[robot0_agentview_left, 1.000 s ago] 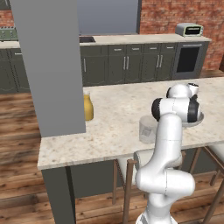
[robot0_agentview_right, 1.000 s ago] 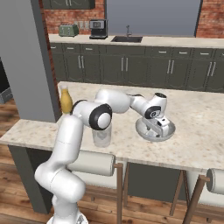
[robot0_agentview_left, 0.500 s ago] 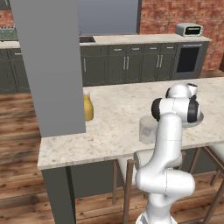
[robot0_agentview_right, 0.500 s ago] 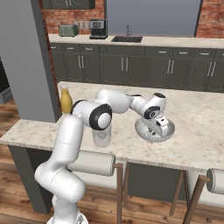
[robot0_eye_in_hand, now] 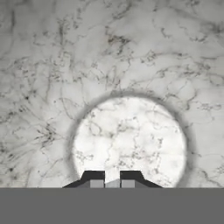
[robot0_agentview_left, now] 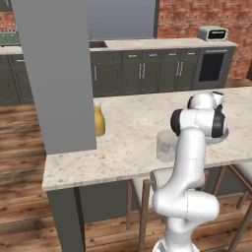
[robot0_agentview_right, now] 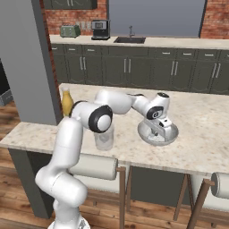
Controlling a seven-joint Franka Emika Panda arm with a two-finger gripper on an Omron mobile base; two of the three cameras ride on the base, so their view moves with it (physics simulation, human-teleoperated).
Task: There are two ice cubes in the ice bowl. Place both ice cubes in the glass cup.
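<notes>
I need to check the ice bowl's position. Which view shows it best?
The right base view: the ice bowl sits whole on the counter, the gripper inside. The left base view hides most behind the arm. The hand view looks into its base.

Glass cup (robot0_agentview_right: 104, 137) left of ice bowl (robot0_agentview_right: 158, 133) — both on counter (robot0_agentview_right: 203, 134).
</notes>
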